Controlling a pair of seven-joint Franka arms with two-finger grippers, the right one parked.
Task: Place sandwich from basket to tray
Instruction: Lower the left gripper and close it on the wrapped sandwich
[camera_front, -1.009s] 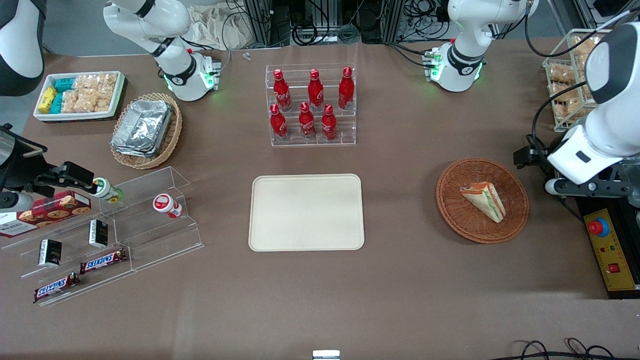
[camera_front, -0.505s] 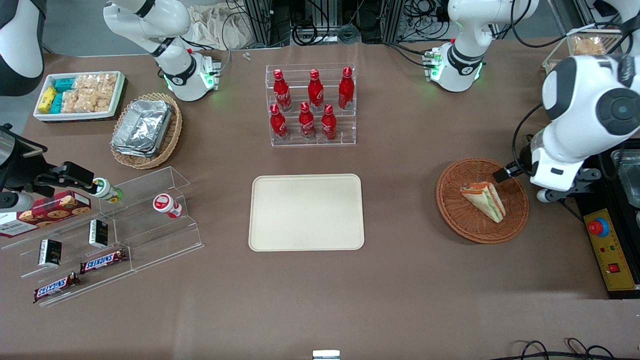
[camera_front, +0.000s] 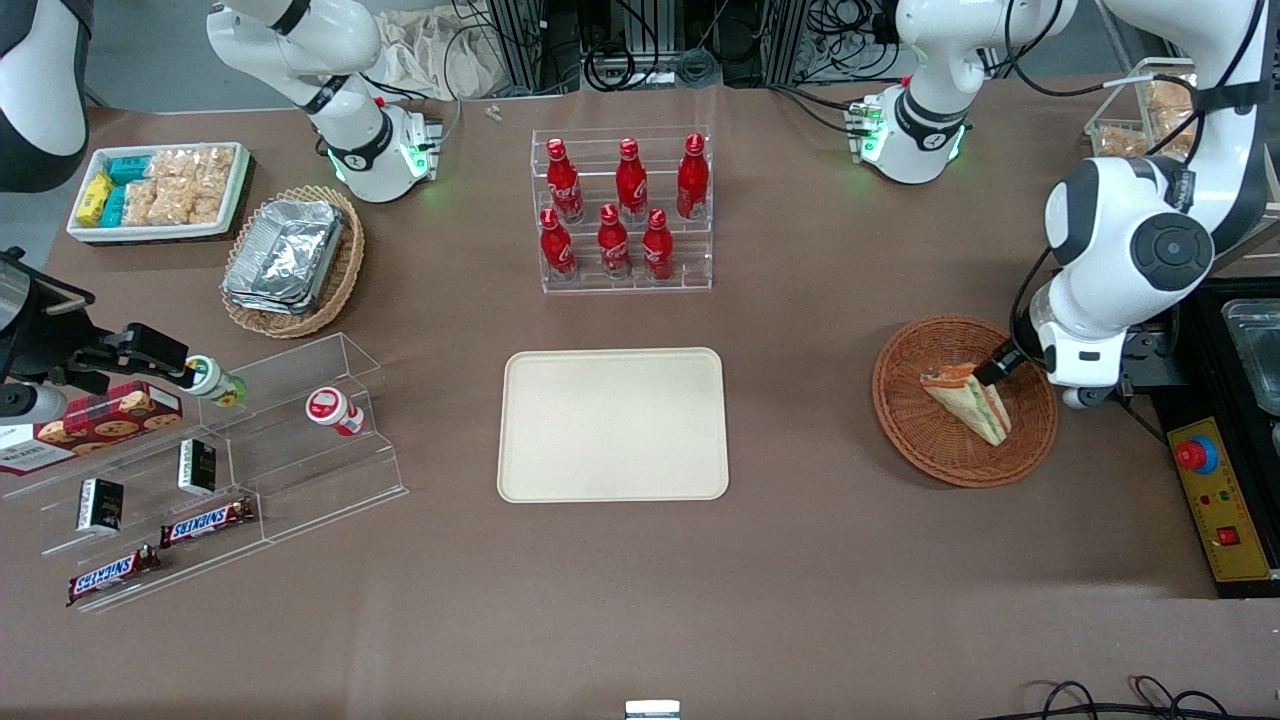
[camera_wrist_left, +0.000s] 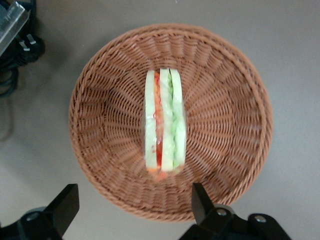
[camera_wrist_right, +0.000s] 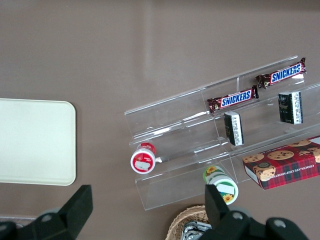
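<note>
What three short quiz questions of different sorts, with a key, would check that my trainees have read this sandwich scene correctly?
1. True or false: the sandwich already lies on the tray.
2. Multiple choice: the gripper is A) above the basket, jaws open; B) shut on the sandwich; C) over the tray.
3. Fill in: the rack standing farther from the front camera than the tray holds six red ____.

Key: 1 false, it is in the basket; 2 A; 3 bottles.
</note>
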